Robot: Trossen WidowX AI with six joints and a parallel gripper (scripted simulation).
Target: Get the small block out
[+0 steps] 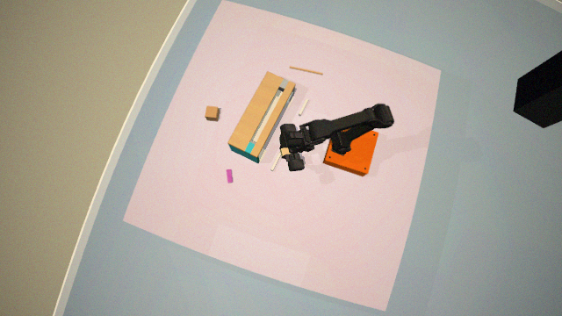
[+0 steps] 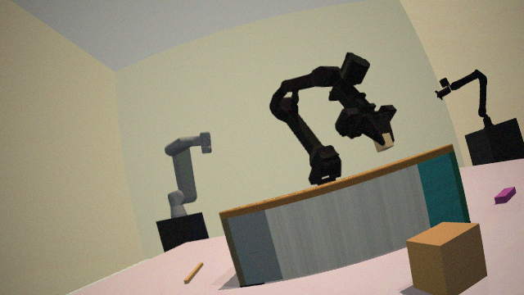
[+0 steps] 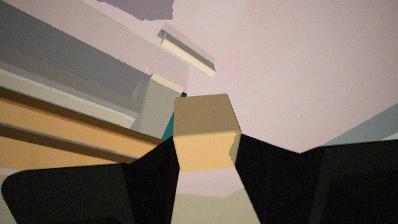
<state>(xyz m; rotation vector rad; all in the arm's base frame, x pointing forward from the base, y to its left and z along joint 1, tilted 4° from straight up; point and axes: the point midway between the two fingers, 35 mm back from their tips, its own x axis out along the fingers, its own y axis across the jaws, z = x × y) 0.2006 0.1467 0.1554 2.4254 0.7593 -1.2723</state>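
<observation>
My gripper [image 1: 285,153] [image 2: 385,139] [image 3: 203,138] is shut on the small tan block [image 1: 284,151] [image 2: 385,143] [image 3: 204,116], which sits between the fingertips. In the exterior view the block shows above the line of the box's top. In the top view it is beside the teal end of the box, on the robot's side. The box [image 1: 258,105] [image 2: 348,217] [image 3: 75,118] stands upright with a wooden top, a long slot and a teal end. In the wrist view it lies to the left of the block. The fingertips are partly hidden by the block.
A brown cube [image 1: 212,112] [image 2: 444,258] and a magenta block [image 1: 229,175] [image 2: 504,195] lie beyond the box. A wooden stick [image 1: 306,70] [image 2: 193,273] lies off its far end. Two pale sticks lie on the robot's side. The arm stands on an orange base [image 1: 357,155].
</observation>
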